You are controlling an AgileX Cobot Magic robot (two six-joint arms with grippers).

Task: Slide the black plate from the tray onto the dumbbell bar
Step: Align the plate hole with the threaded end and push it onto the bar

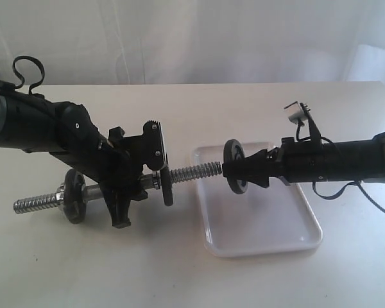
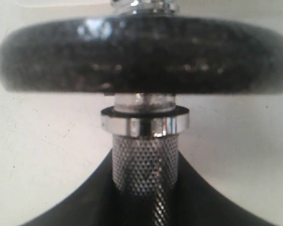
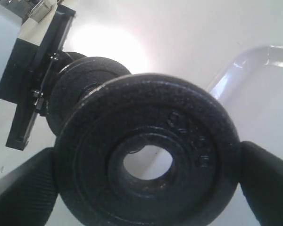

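Cream tabletop and a white curtain behind it frame two black arms meeting near the middle. The right gripper has its jaws spread just to the width of the black plate and clamps the plate's rim from opposite sides. In the right wrist view its fingers press the rim at roughly 3 and 9 o'clock, and pale light shows through the centre hole. The plate stands on edge, clear of the tray, above the tray's 11 o'clock corner. Its face is turned to 9 o'clock, toward the threaded tip of the dumbbell bar, which ends right at the plate. Whether the tip has entered the hole cannot be told. The left gripper has its jaws closed around the bar's knurled middle. In the left wrist view the dark fingers flank the knurling, near a chrome collar. The bar runs from 9 to 3 o'clock across the table, rising slightly toward 3. An inner disc sits on the bar just to the 3 o'clock side of the left gripper. An outer disc sits to its 9 o'clock side, with bare thread sticking out beyond it.
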